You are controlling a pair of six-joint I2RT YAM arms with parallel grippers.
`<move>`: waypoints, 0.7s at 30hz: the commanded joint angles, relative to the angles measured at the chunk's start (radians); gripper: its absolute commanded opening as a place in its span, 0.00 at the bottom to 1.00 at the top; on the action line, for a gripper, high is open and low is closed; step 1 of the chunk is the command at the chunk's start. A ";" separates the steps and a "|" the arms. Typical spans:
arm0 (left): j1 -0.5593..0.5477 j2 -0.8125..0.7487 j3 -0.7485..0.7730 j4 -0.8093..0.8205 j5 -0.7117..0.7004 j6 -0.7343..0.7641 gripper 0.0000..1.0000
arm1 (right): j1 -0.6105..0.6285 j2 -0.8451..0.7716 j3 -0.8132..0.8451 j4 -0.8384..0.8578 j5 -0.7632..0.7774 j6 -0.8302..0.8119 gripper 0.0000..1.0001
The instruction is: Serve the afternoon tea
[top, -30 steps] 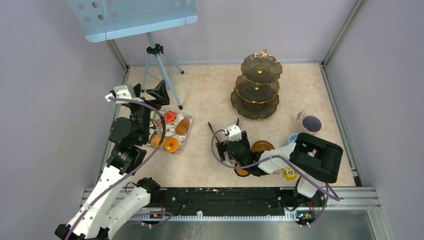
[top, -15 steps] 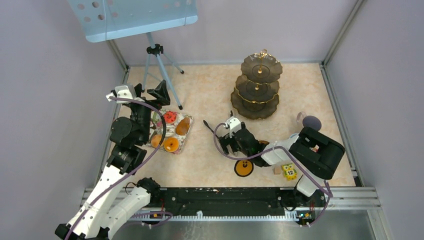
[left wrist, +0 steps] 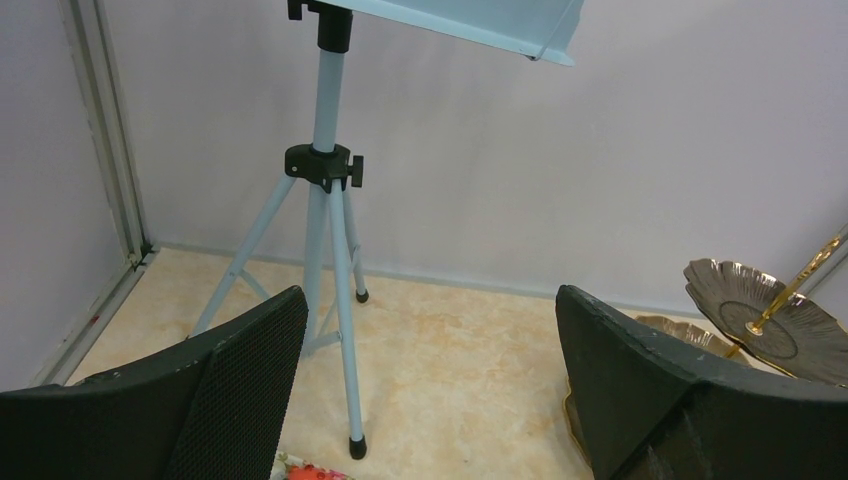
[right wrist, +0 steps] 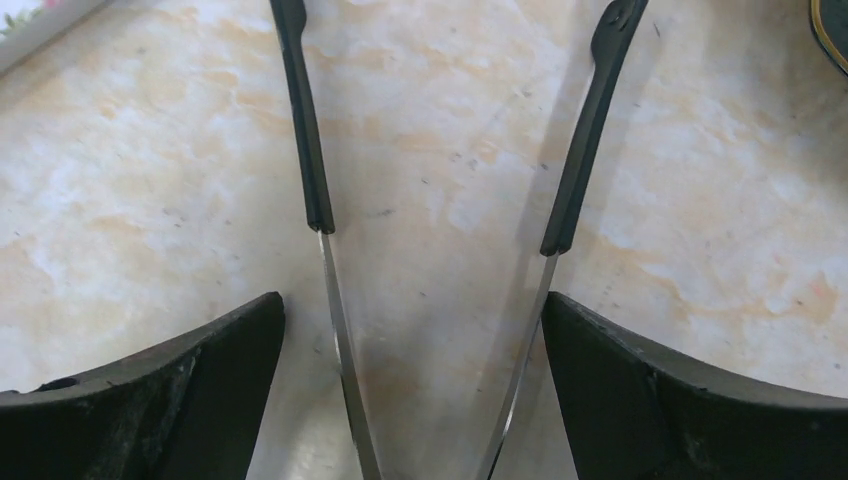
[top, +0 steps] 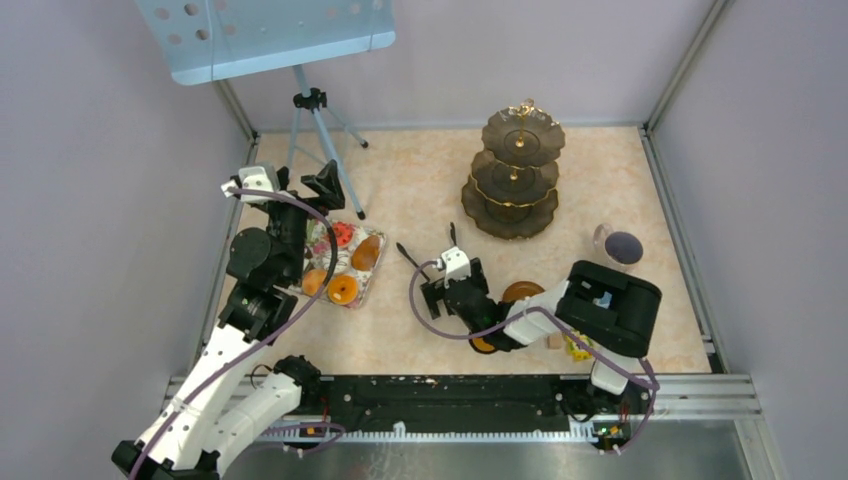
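The dark three-tier gold-trimmed stand point(top: 515, 175) rises at the back; its edge point(left wrist: 760, 300) shows in the left wrist view. Orange point(top: 343, 289) and red point(top: 342, 234) pastries lie on a floral tray point(top: 372, 275) at the left. My left gripper point(top: 300, 185) point(left wrist: 430, 330) hangs open above the tray's far end, empty. My right gripper point(top: 445, 280) point(right wrist: 412, 300) carries metal tongs point(top: 452, 235) point(right wrist: 310, 150), their black tips spread over bare table with nothing between them. A brown saucer point(top: 520, 292) and an orange round point(top: 483, 344) lie partly under the right arm.
A pale blue music stand on a tripod point(top: 320, 130) point(left wrist: 330, 250) stands at the back left, close to my left gripper. A clear glass of dark liquid point(top: 622, 247) sits near the right wall. The yellow owl block point(top: 577, 348) lies by the right arm's base. Frame rails bound the table.
My right gripper has moved left with the tongs, away from the saucer toward the tray. The left gripper has barely moved. The pastries have not moved.
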 commanded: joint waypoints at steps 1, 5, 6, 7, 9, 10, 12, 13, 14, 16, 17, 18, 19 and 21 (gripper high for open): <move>-0.002 -0.004 -0.006 0.030 0.005 -0.006 0.99 | 0.034 0.094 -0.017 0.112 0.127 -0.050 0.99; -0.002 -0.010 -0.007 0.029 0.000 -0.005 0.99 | 0.033 0.108 -0.051 0.161 0.148 -0.035 0.98; -0.003 -0.010 -0.007 0.028 0.002 -0.006 0.99 | 0.032 0.121 -0.056 0.176 0.147 -0.032 0.98; -0.003 -0.009 -0.008 0.029 0.006 -0.008 0.99 | 0.031 0.139 -0.055 0.195 0.140 -0.039 0.99; -0.003 -0.009 -0.008 0.030 0.015 -0.011 0.99 | 0.024 0.171 -0.024 0.182 0.135 -0.039 0.99; -0.002 -0.008 -0.007 0.029 0.017 -0.012 0.99 | 0.019 0.186 -0.015 0.187 0.122 -0.044 0.99; -0.002 -0.007 -0.007 0.030 0.015 -0.011 0.99 | 0.005 0.201 -0.007 0.201 0.089 -0.057 0.99; -0.002 -0.007 -0.007 0.030 0.012 -0.010 0.99 | 0.000 0.206 -0.005 0.203 0.078 -0.064 0.99; -0.002 -0.006 -0.008 0.030 0.011 -0.011 0.99 | -0.006 0.209 -0.002 0.203 0.073 -0.066 0.99; -0.002 -0.006 -0.009 0.030 0.014 -0.012 0.99 | -0.019 0.215 0.006 0.196 0.065 -0.058 0.99; -0.002 -0.005 -0.008 0.030 0.016 -0.012 0.99 | -0.025 0.215 0.011 0.187 0.059 -0.051 0.98; -0.003 -0.005 -0.008 0.030 0.016 -0.011 0.99 | -0.027 0.212 0.017 0.174 0.061 -0.046 0.96; -0.003 -0.005 -0.008 0.030 0.014 -0.010 0.99 | -0.027 0.207 0.023 0.156 0.068 -0.040 0.93; -0.002 -0.007 -0.008 0.029 0.010 -0.009 0.99 | -0.028 0.185 0.037 0.102 0.087 -0.016 0.89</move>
